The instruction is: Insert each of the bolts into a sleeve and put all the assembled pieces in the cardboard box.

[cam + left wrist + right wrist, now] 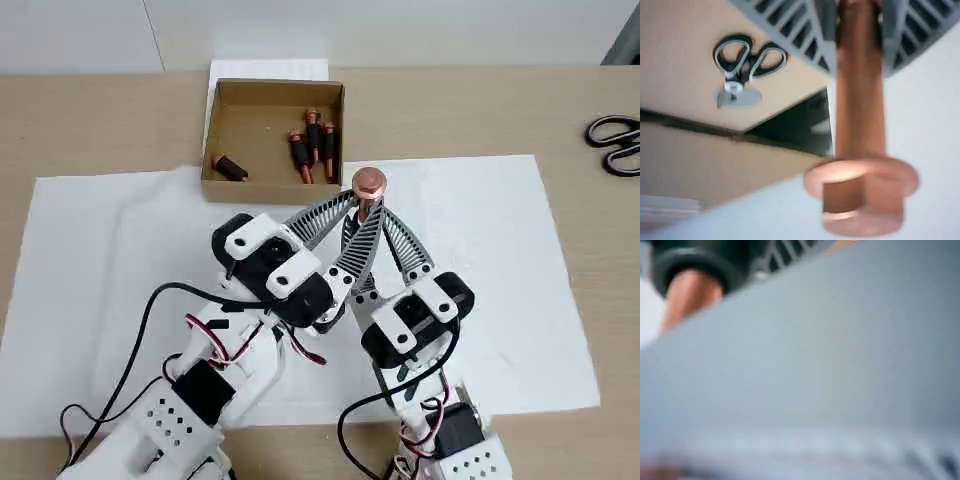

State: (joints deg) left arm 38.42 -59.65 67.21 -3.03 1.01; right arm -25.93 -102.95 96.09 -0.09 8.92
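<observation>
Four assembled-looking pieces (312, 145) already lie in the cardboard box (225, 105); this looks like the last one. Left hand (858, 20) is clamped on the bolt (368, 182) shaft, head-up above the desk (100, 110) just in front of the box. Right hand (378, 218) meets it there, sleeve (690, 267) around the shaft, can't tell its grip; seating and boxing remain.

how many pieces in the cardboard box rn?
4. One piece lies alone by the cardboard box's left wall; three pieces cluster near its right wall. The near wall may hide a little. The upright bolt is outside it.
</observation>
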